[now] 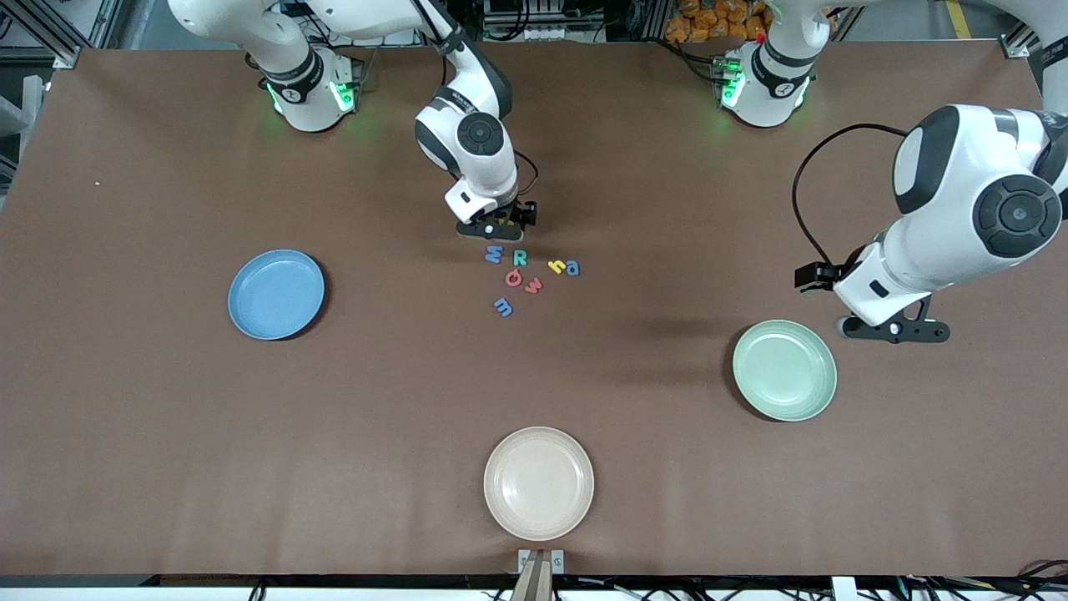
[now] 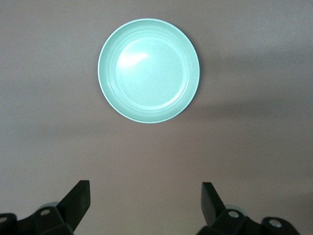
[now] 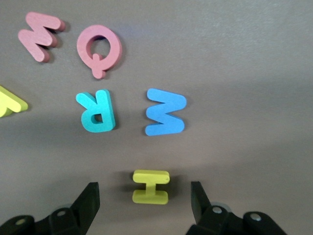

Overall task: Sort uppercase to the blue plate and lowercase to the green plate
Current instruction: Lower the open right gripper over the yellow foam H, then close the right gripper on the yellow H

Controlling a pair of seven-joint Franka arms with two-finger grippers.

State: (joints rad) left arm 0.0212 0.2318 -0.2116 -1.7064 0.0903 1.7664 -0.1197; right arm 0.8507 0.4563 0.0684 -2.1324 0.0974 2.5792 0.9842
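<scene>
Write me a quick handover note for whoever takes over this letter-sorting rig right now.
Right gripper: down at the letter cluster, fingers open either side of the yellow H, not yet gripping.
Left gripper: open, empty, waiting over bare table beside the green plate.
Blue plate and green plate hold nothing.
Done: nothing sorted.
Left: all letters, including R, Q, blue W.

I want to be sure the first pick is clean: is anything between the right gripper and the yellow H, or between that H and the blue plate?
Nothing visible. The right gripper straddles the yellow H with fingers open, nothing between. Bare table runs from there to the blue plate; the other letters lie nearer the front camera.
</scene>
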